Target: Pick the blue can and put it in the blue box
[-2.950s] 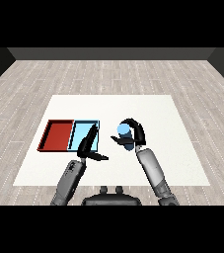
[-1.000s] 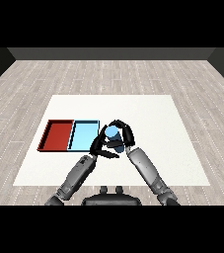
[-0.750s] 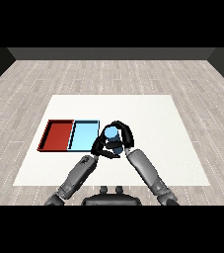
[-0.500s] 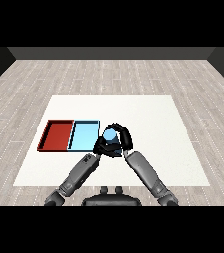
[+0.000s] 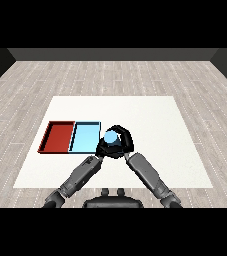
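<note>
Head view shows the right hand (image 5: 124,141) curled round the blue can (image 5: 110,137), its pale round top showing. It sits just beside the light blue tray (image 5: 84,138). Whether the left hand (image 5: 101,148) is open or closed cannot be told.

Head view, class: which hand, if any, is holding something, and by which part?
The right hand curls round the side of the blue can, just right of the light blue tray. The left hand sits against it; its grip cannot be told.
</note>
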Robot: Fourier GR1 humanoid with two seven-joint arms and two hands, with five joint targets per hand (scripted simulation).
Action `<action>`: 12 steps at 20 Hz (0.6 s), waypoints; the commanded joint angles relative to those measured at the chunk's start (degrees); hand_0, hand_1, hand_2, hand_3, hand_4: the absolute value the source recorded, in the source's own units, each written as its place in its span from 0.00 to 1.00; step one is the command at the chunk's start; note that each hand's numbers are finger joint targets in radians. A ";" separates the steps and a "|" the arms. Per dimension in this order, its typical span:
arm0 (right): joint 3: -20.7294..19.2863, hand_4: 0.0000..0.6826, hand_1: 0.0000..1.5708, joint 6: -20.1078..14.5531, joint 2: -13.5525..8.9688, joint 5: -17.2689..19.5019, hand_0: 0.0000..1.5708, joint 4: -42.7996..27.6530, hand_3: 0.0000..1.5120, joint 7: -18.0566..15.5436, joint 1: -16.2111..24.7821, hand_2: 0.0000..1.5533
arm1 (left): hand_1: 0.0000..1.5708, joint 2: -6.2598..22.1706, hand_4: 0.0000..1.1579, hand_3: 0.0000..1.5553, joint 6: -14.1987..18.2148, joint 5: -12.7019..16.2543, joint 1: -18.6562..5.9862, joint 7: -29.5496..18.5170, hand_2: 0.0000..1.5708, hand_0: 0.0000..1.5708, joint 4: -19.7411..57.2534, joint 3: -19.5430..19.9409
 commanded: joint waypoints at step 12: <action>2.05 0.69 0.82 -0.10 0.89 -7.33 0.82 -0.54 0.85 -2.87 -0.63 0.87 | 1.00 -1.25 0.95 0.98 -0.97 9.90 -4.68 -13.74 1.00 1.00 8.46 0.06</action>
